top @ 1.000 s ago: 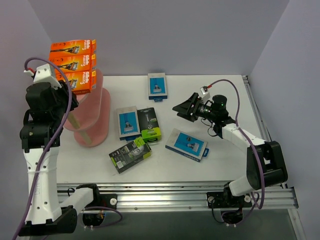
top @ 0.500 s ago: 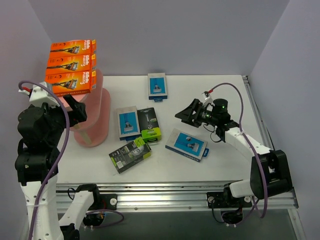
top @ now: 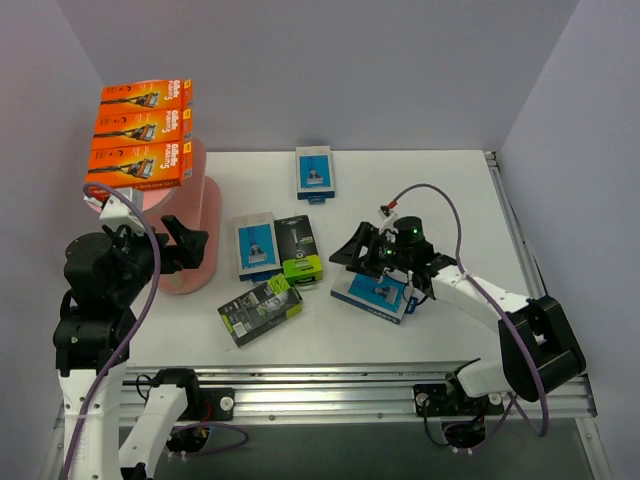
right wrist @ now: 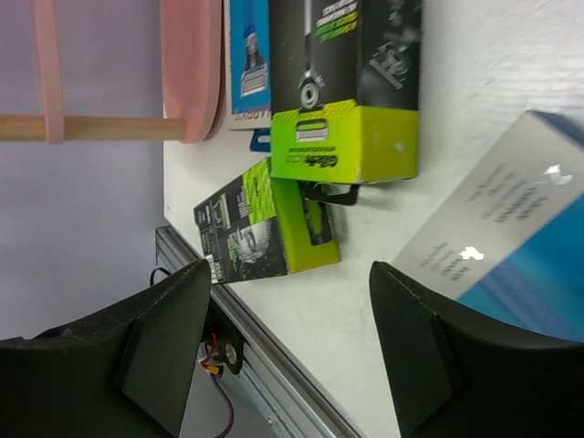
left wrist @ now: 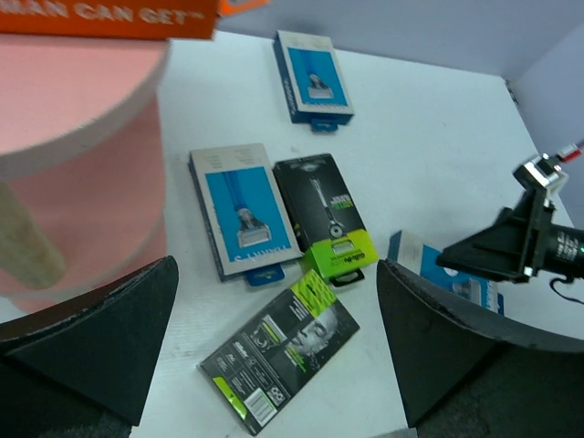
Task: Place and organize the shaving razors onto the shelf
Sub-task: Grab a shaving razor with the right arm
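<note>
Right hand (top: 348, 255) lowered; three orange packs (top: 137, 150) shelved, five loose.

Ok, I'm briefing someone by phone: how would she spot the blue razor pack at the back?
Start at the pink shelf on the table's left, topped with orange packs. Right of it, look past the packs mid-table toward the back wall. The blue-and-grey pack there lies alone; the other two blue ones sit nearer the front.

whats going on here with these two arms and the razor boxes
Razor packs are going onto a shelf. Three orange packs sit on top of the pink shelf; the left gripper beside it is open and empty. The right gripper hovers open at a blue pack. Four other packs lie on the table.
</note>
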Controlling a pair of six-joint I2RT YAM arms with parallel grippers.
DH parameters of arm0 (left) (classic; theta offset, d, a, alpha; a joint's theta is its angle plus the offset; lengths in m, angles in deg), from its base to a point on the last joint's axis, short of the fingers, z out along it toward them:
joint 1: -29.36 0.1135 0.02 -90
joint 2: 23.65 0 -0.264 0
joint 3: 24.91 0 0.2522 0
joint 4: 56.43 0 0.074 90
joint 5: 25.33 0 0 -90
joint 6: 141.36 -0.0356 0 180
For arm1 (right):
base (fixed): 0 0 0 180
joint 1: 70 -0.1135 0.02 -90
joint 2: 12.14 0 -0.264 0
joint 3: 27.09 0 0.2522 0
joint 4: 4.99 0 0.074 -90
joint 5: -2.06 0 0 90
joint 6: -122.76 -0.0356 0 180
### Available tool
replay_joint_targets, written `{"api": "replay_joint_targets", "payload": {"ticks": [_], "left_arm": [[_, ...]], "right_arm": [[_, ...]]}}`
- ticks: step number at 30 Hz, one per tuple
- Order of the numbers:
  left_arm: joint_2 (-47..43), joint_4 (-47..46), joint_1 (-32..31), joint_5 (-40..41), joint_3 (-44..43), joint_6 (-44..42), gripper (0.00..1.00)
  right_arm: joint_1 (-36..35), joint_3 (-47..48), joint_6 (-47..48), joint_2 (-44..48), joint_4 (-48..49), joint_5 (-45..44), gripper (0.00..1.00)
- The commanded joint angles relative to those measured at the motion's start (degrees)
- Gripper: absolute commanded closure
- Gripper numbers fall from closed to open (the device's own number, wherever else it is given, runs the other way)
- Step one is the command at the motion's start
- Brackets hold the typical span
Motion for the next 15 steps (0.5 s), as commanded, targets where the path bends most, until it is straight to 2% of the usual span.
{"api": "replay_joint_targets", "payload": {"ticks": [1,4,7,12,15], "left_arm": [[-1.09,-5.65,-2.95,-5.26,3.38,0.48,0.00],[-2.67,-7.41,-6.72,-4.39,6.64,-0.05,0.00],[-2.76,-7.32,-10.77,-0.26,7.79,-0.40,0.00],[-2.15,-8.02,-15.34,7.20,8.85,-0.58,0.00],[-2.85,-10.47,-16.84,8.71,11.66,-0.14,0.00]], "right_arm": [[-3.51,-1.86,-5.87,2.07,4.39,-5.90,0.35],[-6.15,-5.81,-11.59,2.08,10.54,-9.76,0.37],[-9.05,-8.19,-15.37,-0.55,16.26,-11.71,0.41],[-14.67,-7.41,-18.27,-7.76,22.49,-15.49,0.47],[-16.87,-5.92,-19.94,-11.80,25.23,-16.72,0.51]]}}
